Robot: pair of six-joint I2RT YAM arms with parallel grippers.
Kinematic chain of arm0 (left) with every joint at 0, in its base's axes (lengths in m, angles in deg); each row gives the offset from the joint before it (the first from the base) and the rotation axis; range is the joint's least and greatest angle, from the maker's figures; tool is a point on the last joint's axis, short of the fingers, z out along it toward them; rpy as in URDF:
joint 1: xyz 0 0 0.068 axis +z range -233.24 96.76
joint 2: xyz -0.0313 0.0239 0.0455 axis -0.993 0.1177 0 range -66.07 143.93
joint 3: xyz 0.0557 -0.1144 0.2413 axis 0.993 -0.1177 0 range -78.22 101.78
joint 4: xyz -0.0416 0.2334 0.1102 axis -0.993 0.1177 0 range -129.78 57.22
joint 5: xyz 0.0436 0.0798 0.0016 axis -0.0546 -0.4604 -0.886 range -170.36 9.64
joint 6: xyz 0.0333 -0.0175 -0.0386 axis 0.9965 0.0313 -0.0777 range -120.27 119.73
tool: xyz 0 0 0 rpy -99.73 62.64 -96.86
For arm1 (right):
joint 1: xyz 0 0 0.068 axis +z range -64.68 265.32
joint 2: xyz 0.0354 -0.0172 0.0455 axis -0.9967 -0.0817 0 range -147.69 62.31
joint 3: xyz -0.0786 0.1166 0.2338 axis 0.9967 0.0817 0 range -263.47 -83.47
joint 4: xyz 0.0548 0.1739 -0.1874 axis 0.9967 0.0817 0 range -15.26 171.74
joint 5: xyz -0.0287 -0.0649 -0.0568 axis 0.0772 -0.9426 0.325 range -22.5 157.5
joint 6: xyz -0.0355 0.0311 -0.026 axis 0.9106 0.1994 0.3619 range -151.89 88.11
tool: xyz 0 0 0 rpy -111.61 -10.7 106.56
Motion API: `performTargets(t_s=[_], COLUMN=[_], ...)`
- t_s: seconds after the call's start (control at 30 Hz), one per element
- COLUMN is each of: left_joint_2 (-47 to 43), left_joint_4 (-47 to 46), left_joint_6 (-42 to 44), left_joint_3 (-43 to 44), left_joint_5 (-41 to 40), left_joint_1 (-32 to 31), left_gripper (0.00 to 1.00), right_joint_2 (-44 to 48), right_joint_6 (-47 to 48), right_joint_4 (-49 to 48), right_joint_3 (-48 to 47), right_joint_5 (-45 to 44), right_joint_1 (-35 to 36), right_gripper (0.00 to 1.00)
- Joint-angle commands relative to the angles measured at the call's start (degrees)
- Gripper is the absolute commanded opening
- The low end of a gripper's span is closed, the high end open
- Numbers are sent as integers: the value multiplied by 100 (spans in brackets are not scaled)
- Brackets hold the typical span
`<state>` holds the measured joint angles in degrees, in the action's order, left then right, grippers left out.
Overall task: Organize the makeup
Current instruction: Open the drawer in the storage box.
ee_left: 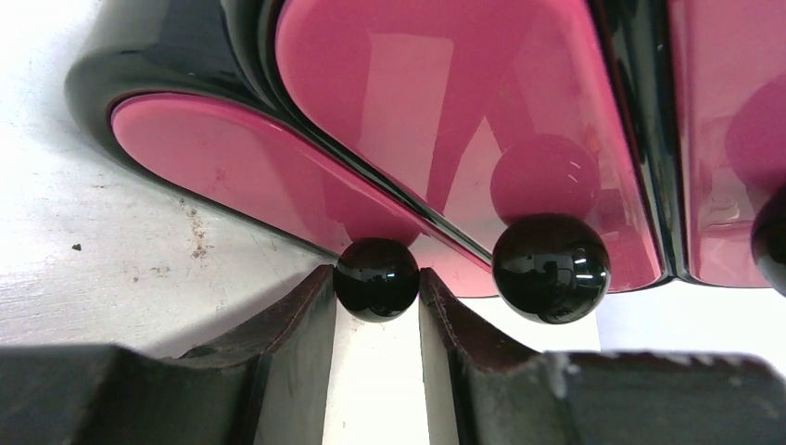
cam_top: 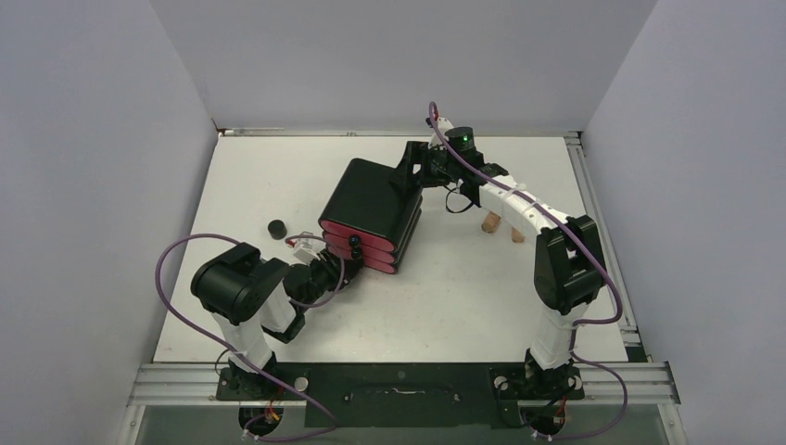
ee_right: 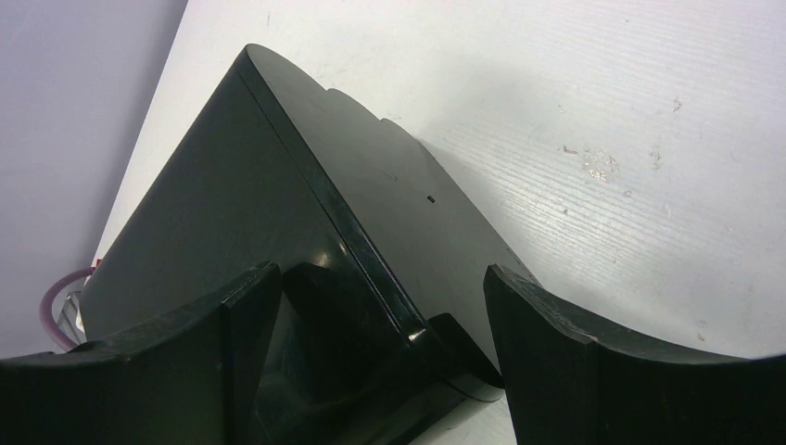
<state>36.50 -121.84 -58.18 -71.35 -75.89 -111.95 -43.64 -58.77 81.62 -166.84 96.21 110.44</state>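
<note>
At the bottom left of the overhead view, the left arm bends up from its base and reaches toward the middle of the tabletop [cam_top: 445,306]. Its wrist view shows the left claw [ee_left: 376,283] closed on a glossy black knob [ee_left: 375,276], one fingertip pressed against each side of the ball. The knob sits on the rounded pink front of the lowest drawer [ee_left: 232,158]. A second black knob [ee_left: 551,267] hangs just to the right on the next drawer front, and a third is cut off at the right edge of that frame.

Just left of the claw in the overhead view, a small black round jar [cam_top: 276,227] stands alone on the white surface, apart from the black cabinet [cam_top: 371,199]. The cabinet lies at an angle in the centre of the tabletop, its stacked pink drawer fronts facing the lower part of the frame.

Right of the cabinet, two tan tubes [cam_top: 486,222] show from under the right arm's forearm, near each other and apart from the cabinet. Whether they stand or lie cannot be told.

Farthest back, the right claw [ee_right: 382,276] is open at the cabinet's rear. Its fingers are spread wide to either side of the black back corner, and in its wrist view the cabinet reaches across to the right-hand finger.
</note>
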Motion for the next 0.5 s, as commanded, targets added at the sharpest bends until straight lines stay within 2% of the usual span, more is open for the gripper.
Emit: performTargets(t_s=[0.0, 0.13, 0.27, 0.47], left_joint_2=[191, 236, -28, -1082], left_joint_4=[-787, -906, -795, 292], left_joint_6=[-138, -206, -168, 44], left_joint_3=[134, 24, -197, -325], left_joint_5=[-40, 24, -9, -56], left_joint_1=[17, 14, 14, -1], left_gripper=[19, 11, 6, 5], right_joint_2=[183, 223, 229, 180], right_joint_6=[-55, -39, -37, -41], right_joint_4=[309, 367, 468, 612], right_joint_3=[203, 201, 133, -2], right_joint_5=[165, -1, -197, -406], right_joint_1=[98, 89, 76, 67], right_gripper=[75, 75, 75, 75])
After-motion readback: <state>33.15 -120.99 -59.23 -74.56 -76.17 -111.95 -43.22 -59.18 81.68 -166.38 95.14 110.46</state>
